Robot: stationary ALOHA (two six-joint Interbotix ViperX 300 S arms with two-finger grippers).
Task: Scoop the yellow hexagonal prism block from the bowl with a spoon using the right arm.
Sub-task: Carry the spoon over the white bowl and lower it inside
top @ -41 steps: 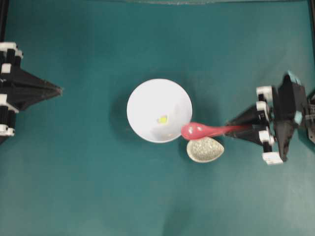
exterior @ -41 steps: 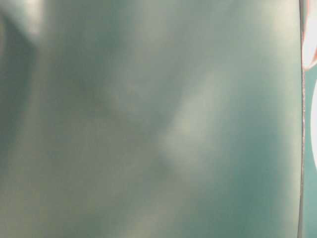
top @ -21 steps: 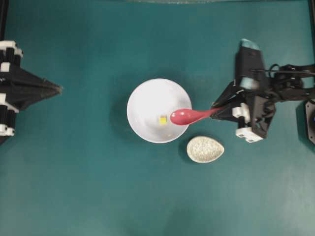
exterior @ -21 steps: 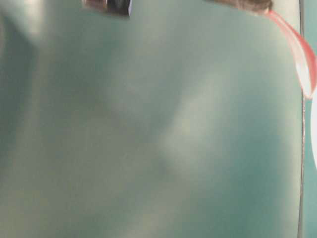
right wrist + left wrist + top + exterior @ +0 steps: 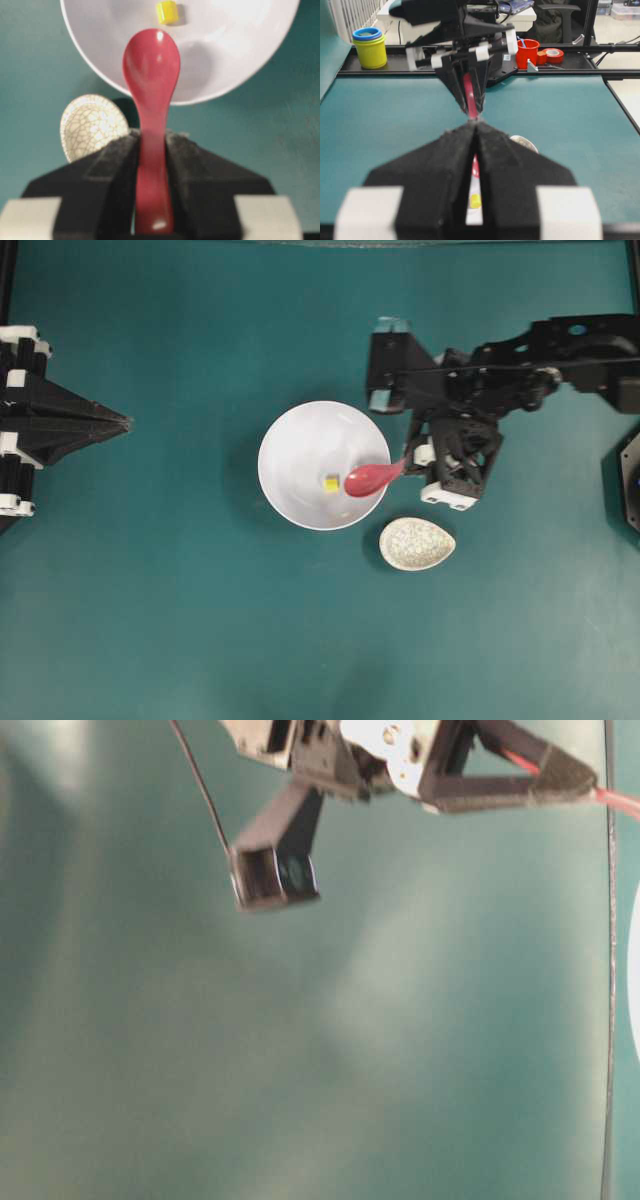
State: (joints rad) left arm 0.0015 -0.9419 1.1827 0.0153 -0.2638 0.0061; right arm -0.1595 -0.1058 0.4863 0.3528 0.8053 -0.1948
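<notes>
Yellow hexagonal prism block (image 5: pixel 331 481): lies loose on the floor of the white bowl (image 5: pixel 300 440), a little toward the side the right arm reaches from; in the right wrist view it sits just beyond the spoon's tip, near it but seemingly not touching.
Spoon (image 5: pixel 372 477): glossy pinkish-red, scoop over the bowl's inside with its hollow facing up, handle running back over the rim into the right gripper (image 5: pixel 150 150).
Right gripper: jaws closed on the spoon's handle, one black finger either side of it, arm stretched in over the desk (image 5: pixel 200 620) from the far right.
Left gripper (image 5: pixel 475 127): parked at the left edge of the overhead view, well apart from the bowl, jaws closed to a thin slit and holding nothing.
Step in hand: the approach looks done, and the scoop itself seems not yet begun, since the block is outside the spoon.
Next move, as a judgement: lower the scoop's front lip to the bowl floor and slide it under the block; the block is much smaller than the scoop and may skid ahead, so the far wall could serve as a stop.
Speckled cream dish (image 5: pixel 417 544): teardrop-shaped, empty, on the desk just beside the bowl and below the gripper.
Surface: plain teal desk, matte.
Room: behind the desk, stacked yellow and blue cups (image 5: pixel 369 46), a red cup (image 5: pixel 528 52), and a roll of red tape (image 5: pixel 553 54).
</notes>
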